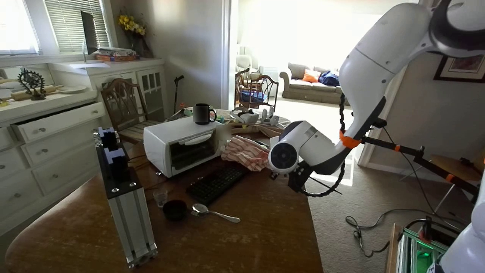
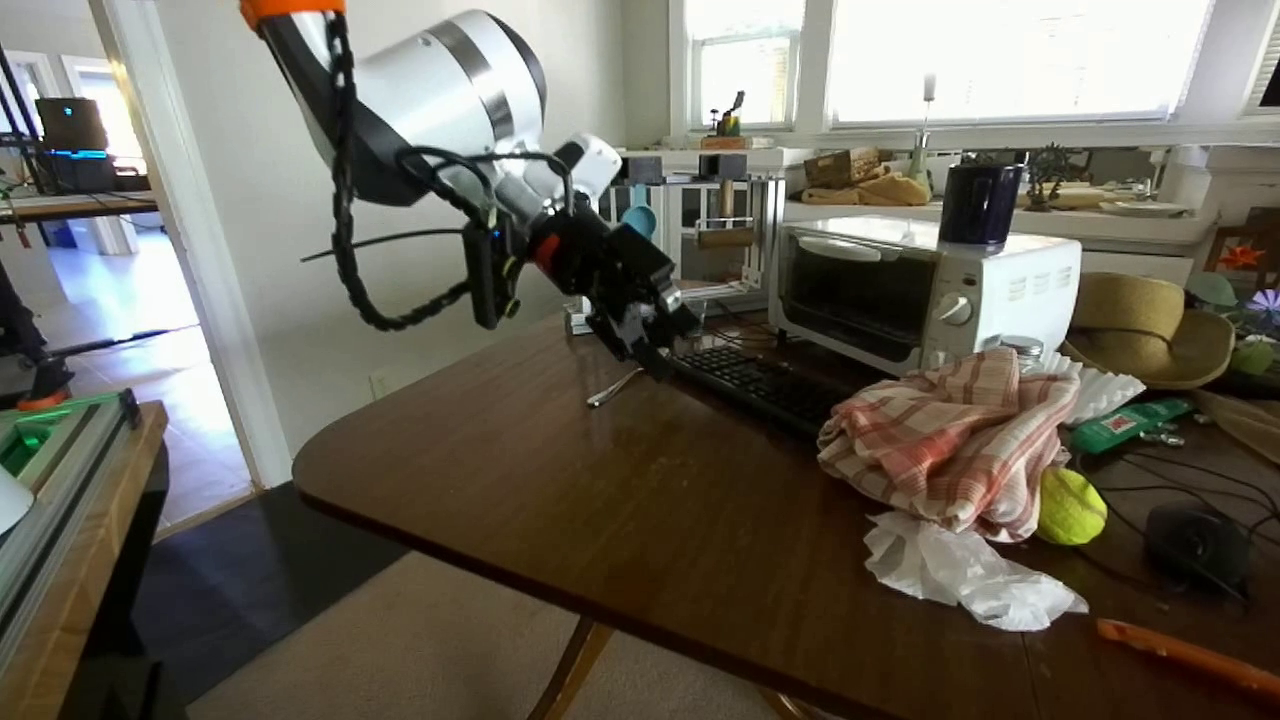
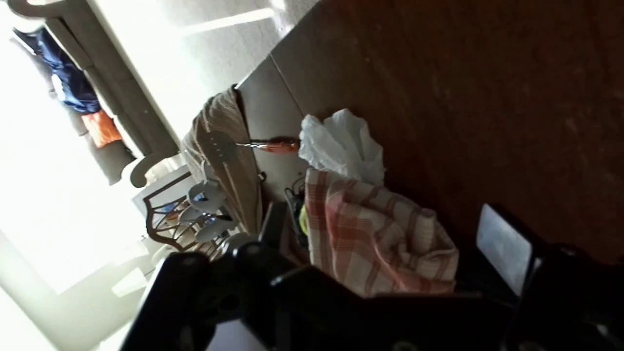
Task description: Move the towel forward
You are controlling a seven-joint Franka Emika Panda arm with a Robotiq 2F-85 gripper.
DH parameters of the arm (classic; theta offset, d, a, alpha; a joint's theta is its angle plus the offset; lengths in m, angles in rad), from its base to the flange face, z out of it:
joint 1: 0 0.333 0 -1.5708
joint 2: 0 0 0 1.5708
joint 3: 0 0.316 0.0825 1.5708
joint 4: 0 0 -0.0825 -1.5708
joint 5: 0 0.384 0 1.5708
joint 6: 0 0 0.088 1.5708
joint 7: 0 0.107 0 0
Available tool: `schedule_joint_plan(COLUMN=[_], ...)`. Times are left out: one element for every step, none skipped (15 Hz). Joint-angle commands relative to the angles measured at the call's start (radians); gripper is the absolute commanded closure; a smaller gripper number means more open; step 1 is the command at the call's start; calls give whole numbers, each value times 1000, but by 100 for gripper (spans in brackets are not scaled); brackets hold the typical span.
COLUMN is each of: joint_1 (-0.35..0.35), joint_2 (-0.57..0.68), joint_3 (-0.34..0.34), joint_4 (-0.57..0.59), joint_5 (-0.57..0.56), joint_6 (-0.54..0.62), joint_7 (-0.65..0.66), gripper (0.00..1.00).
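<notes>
The towel, a rumpled red-and-white striped and checked cloth (image 2: 950,430), lies in a heap on the wooden table, in front of the toaster oven's knob end. It also shows in an exterior view (image 1: 244,151) and in the wrist view (image 3: 380,234). My gripper (image 2: 668,345) is in the air over the table, near the keyboard, apart from the towel. In the wrist view its two fingers (image 3: 390,239) stand wide apart, with nothing held; the towel shows beyond and between them. The gripper body hides the towel's lower part there.
A white toaster oven (image 2: 860,285) bears a dark mug (image 2: 980,205). A black keyboard (image 2: 765,385) lies before it. White crumpled plastic (image 2: 970,570) and a tennis ball (image 2: 1070,507) lie beside the towel. A metal-profile frame (image 1: 132,223), bowl (image 1: 175,209), glass (image 1: 160,197) and spoon (image 1: 200,208) stand nearby.
</notes>
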Motion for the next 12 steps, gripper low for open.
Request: schedule_joint_plan(joint_1=[138, 154, 169, 187, 197, 208, 209, 214, 217, 219, 221, 222], joint_2=[166, 200, 229, 258, 281, 304, 225, 248, 266, 277, 284, 287], joint_3=[-178, -204, -227, -245, -258, -267, -268, -274, -276, -277, -278, -278], joint_4=[184, 237, 284, 334, 371, 407, 315, 349, 371, 383, 389, 391], joint_5=[-84, -102, -125, -167, -196, -200, -140, -152, -159, -160, -161, -161], joint_6=[166, 214, 248, 260, 269, 254, 243, 242, 241, 241, 240, 240], joint_7=[18, 14, 11, 13, 13, 7, 3, 1, 0, 0, 0, -1], gripper=[0, 0, 0, 0, 0, 0, 0, 0, 0, 0, 0, 0])
